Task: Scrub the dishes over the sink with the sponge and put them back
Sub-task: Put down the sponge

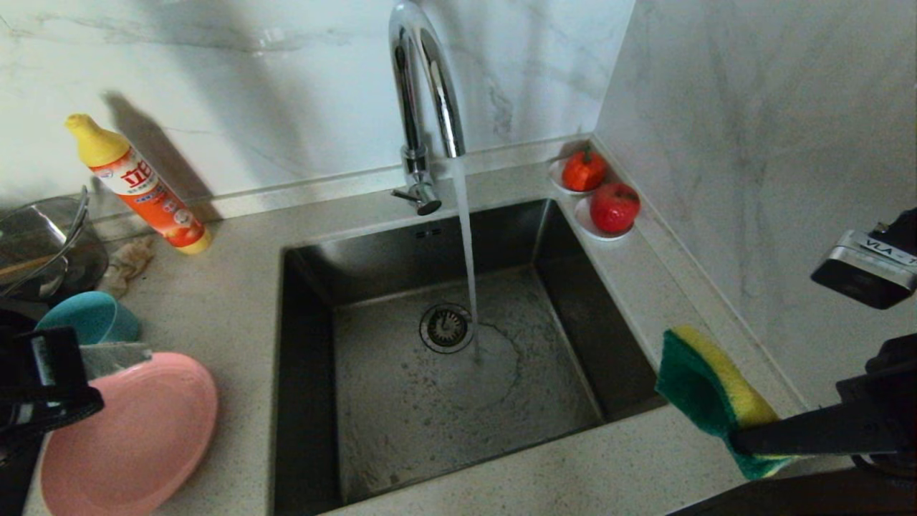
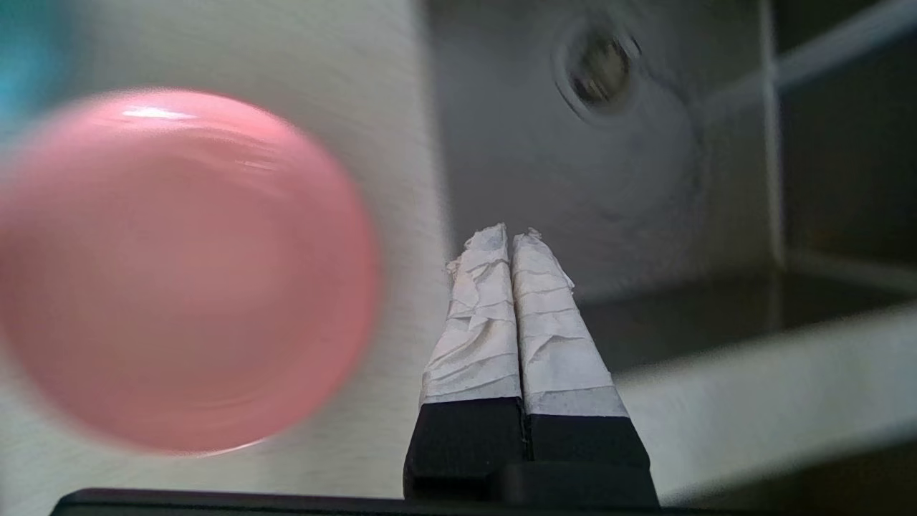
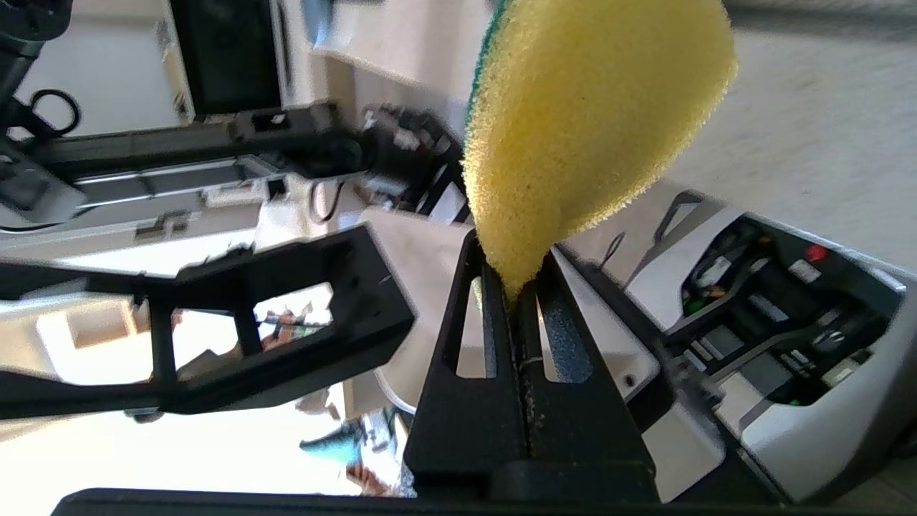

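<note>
The pink plate (image 1: 136, 437) lies on the counter left of the sink (image 1: 401, 408), with the teal bowl (image 1: 89, 315) just behind it. My left gripper (image 1: 122, 355) hovers over the plate's far rim. In the left wrist view its taped fingers (image 2: 510, 240) are pressed together with nothing between them, beside the plate (image 2: 179, 272) and the sink (image 2: 645, 179). My right gripper (image 1: 745, 437) is at the sink's right front corner, shut on the yellow-and-green sponge (image 1: 706, 390), which stands up above the counter. The sponge (image 3: 594, 107) is pinched at one end by the jaws (image 3: 512, 279).
Water runs from the chrome tap (image 1: 423, 93) into the basin near the drain (image 1: 445, 327). An orange detergent bottle (image 1: 140, 186), a glass pot (image 1: 43, 244) and a beige rag (image 1: 129, 261) stand at the back left. Two saucers with red fruit (image 1: 602, 193) sit at the back right, near the wall.
</note>
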Motion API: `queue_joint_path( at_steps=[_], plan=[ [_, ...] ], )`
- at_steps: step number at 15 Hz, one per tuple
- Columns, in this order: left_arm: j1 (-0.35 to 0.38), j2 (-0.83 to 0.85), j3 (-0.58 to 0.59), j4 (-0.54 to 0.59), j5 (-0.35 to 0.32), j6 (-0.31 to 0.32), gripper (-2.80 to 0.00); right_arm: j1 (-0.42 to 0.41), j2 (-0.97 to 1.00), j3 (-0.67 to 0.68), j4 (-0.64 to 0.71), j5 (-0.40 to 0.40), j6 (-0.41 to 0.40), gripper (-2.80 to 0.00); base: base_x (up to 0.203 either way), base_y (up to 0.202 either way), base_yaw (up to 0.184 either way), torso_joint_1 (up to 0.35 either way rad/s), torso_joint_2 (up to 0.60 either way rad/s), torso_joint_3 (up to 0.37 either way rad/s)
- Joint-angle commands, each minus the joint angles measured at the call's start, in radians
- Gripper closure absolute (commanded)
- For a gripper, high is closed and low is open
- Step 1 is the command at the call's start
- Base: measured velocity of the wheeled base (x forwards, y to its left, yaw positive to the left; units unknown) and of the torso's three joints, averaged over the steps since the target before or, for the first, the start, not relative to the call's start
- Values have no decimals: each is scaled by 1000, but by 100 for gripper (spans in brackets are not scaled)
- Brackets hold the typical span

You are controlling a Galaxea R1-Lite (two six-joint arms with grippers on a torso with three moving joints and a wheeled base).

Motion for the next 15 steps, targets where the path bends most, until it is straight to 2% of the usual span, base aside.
queue_joint_path(
  at_steps=[1, 4, 7, 12, 15],
  plan=[
    [-83, 135, -12, -5, -16, -7, 0, -39, 0, 2, 0, 5, -3, 0, 0, 0, 0, 0, 0, 0],
    [-172, 155, -26, 6, -26, -35, 0, -63, -5, 0, -1, 3, -5, 0, 0, 0, 0, 0, 0, 0],
    [-186, 68, 37, 6, -58, -29, 0, -67, -38, 5, 12, -19, -5, 0, 0, 0, 0, 0, 0, 0],
    [-187, -126, 85, 45, -58, -29, 0, -65, -87, 35, 36, -186, -48, 0, 0, 0, 0, 0, 0, 0],
    [-187, -141, 89, 61, -58, -37, 0, -65, -95, 84, 62, -394, -188, 0, 0, 0, 0, 0, 0, 0]
  ],
)
